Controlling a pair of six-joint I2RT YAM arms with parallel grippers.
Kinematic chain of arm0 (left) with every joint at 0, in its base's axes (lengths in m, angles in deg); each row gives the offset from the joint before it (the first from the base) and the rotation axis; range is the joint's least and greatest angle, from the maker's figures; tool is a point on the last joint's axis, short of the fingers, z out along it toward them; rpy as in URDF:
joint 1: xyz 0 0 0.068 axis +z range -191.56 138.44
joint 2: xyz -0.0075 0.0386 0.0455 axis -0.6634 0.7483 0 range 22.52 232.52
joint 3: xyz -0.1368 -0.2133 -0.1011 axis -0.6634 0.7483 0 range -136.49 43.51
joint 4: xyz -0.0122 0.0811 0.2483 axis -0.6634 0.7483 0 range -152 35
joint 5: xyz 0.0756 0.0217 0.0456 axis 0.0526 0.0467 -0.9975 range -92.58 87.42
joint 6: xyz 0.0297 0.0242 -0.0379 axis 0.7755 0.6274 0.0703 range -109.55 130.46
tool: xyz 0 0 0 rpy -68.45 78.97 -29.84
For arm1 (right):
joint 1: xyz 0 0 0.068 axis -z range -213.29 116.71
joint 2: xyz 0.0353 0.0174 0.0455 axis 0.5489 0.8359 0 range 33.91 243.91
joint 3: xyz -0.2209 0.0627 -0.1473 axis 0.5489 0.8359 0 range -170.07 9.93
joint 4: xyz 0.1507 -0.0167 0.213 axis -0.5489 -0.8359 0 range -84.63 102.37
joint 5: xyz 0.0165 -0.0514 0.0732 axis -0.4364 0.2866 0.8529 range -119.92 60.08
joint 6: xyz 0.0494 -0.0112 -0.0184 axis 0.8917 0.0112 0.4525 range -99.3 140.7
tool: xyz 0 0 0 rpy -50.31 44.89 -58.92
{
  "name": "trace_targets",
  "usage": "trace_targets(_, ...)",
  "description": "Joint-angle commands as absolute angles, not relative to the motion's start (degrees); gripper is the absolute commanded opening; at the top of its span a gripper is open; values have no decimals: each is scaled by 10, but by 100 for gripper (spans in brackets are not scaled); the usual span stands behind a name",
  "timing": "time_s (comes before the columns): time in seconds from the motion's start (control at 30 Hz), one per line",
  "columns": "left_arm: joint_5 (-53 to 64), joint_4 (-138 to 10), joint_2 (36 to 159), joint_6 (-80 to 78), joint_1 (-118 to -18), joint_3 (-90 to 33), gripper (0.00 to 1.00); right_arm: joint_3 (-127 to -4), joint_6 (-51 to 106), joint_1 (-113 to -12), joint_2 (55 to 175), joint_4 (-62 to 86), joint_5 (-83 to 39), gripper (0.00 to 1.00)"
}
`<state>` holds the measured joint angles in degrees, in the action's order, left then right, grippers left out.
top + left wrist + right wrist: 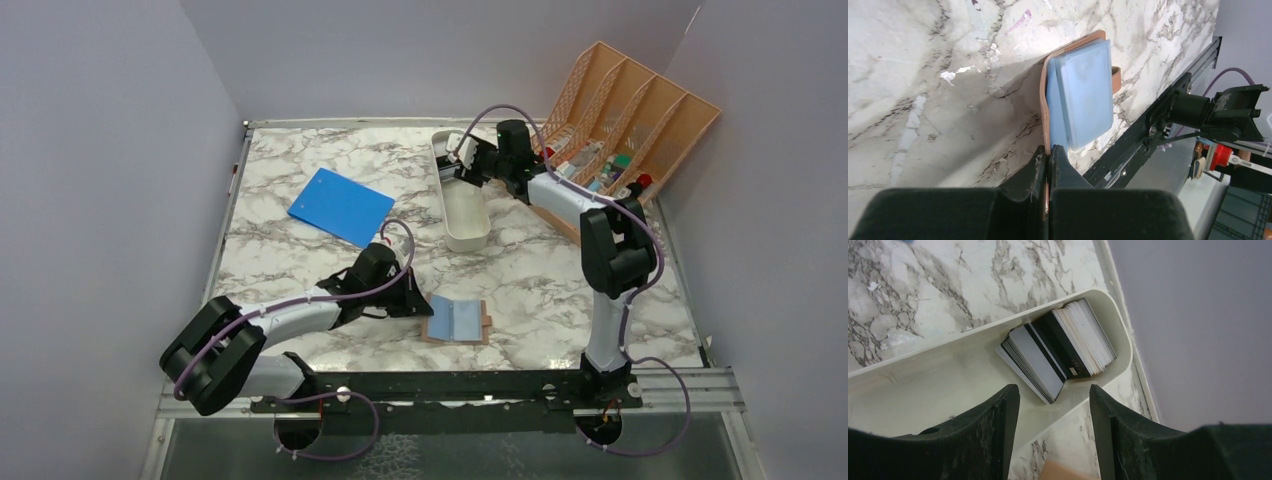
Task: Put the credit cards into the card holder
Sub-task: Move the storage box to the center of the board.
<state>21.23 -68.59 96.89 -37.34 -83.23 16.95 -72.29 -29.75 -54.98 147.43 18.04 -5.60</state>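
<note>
Where the table is seen from above, the card holder (457, 320) is found lying open on the marble table (560, 290), near the front edge, with its pale blue inside turned up. Its left edge is met by the left claw (420, 302), but the tips are hidden under the black wrist. A blue notebook (340, 206) is laid further back on the left. A long white tray (467, 215) is set at the back, and its far end is covered by the right claw (455, 165), so the cards can only partly be seen here. A peach organiser (640, 115) is stood at the back right, with small things in it too tiny to be named.

In the left wrist view, the left claw (1049, 157) is seen pressed together on the brown edge of the card holder (1083, 85). The holder's near end is hidden behind the fingers. A black rail (1148, 125) is seen past the table edge.

In the right wrist view, the right claw (1054, 395) is spread wide, and nothing is pinched. The credit cards (1058, 357) are seen beyond its fingers, packed together and leaned at the rounded end of the white tray (948, 365). How many cards are there cannot be told.
</note>
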Motion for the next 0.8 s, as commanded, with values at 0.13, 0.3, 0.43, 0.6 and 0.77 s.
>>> trace_targets(0.13,159,-647,930,-329,-826,167,0,-761,-453,-554,1541,143,27,59)
trace_targets(0.3,158,-641,942,-313,-822,166,0,-796,-482,-555,1580,126,11,59)
trace_targets(0.43,164,-641,938,-309,-818,170,0,-822,-511,-559,1612,113,-20,59)
trace_targets(0.6,178,-655,929,-317,-813,176,0,-867,-540,-562,1650,90,-51,59)
trace_targets(0.77,182,-661,935,-315,-812,180,0,-881,-552,-567,1670,116,-62,58)
